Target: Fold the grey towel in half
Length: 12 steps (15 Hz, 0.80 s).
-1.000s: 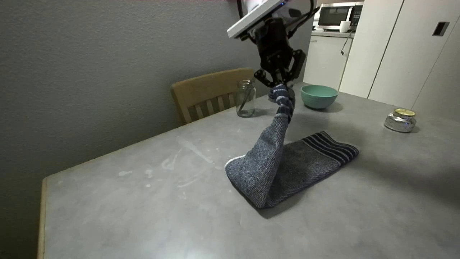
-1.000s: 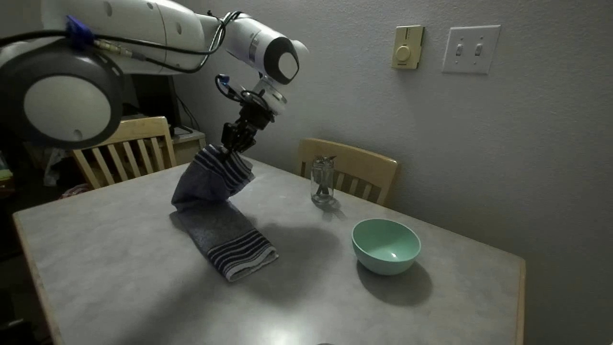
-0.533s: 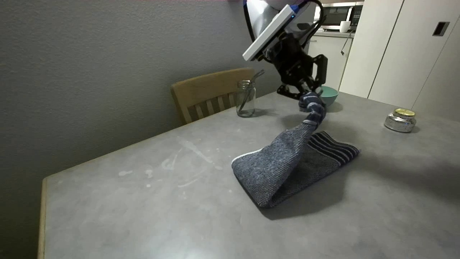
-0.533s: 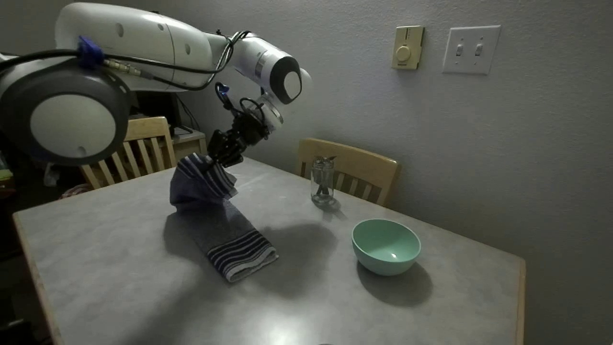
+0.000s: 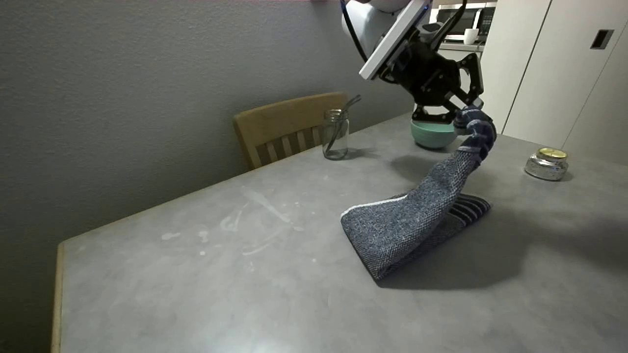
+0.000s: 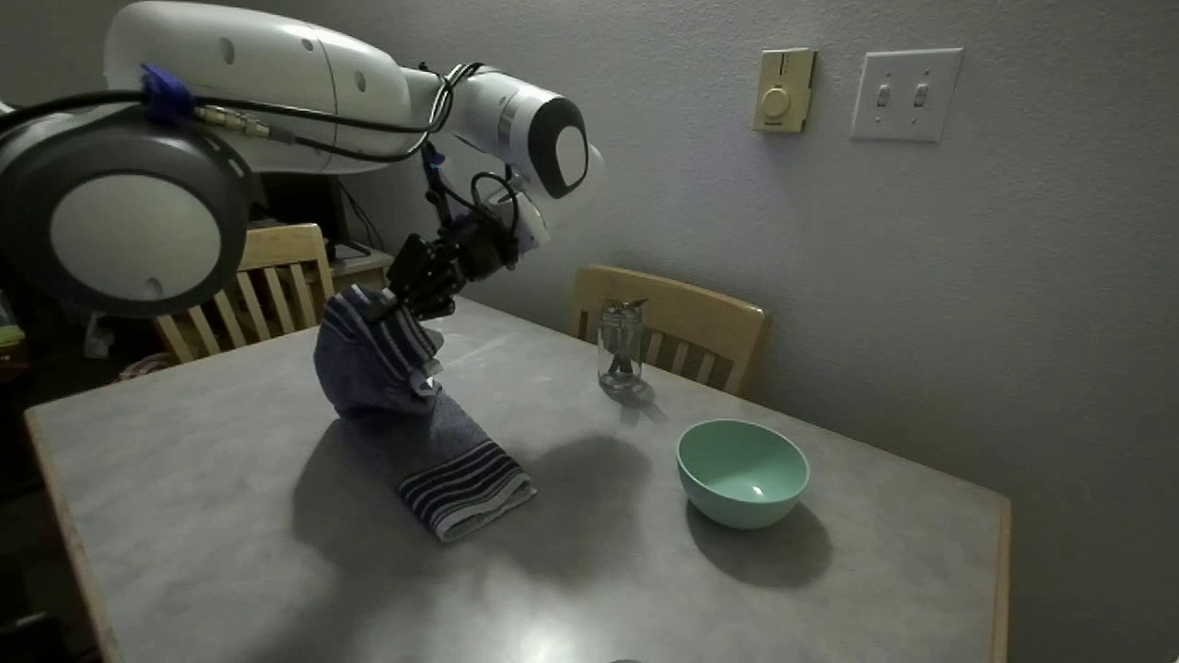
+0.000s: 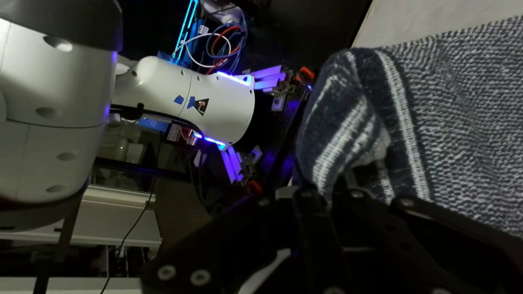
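Grey towel (image 5: 402,223) part-folded on desk (image 5: 162,294): one striped end flat, other bent back above it, hanging in air. Likely left: lower raised end onto flat one, let go, back off. Fingers (image 7: 308,210) clenched on raised striped end, cloth bunched there, rest sloping down to fold on desk.

A wooden chair (image 6: 695,309) stands between table (image 6: 903,571) and grey wall (image 6: 663,184). The wall bears a white switch plate (image 6: 904,96)
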Each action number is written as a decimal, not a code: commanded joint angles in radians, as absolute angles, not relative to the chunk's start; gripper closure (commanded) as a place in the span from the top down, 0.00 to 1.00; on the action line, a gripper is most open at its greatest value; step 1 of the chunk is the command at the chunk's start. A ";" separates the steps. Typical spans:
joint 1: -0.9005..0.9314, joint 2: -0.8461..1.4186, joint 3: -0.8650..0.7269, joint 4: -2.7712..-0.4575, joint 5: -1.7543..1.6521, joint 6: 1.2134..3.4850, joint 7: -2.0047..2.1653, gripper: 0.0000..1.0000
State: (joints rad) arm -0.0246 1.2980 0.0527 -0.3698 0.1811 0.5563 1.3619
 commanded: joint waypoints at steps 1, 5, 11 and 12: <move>-0.025 1.298 0.053 -0.370 0.181 0.556 1.362 0.10; -0.013 1.289 0.049 -0.381 0.166 0.547 1.348 0.02; 0.058 1.264 0.020 -0.370 -0.177 0.473 1.050 0.02; 0.058 1.258 0.046 -0.386 -0.269 0.481 0.972 0.02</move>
State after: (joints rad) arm 0.0402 1.2845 0.0257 -0.3646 -0.0776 0.5066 1.1638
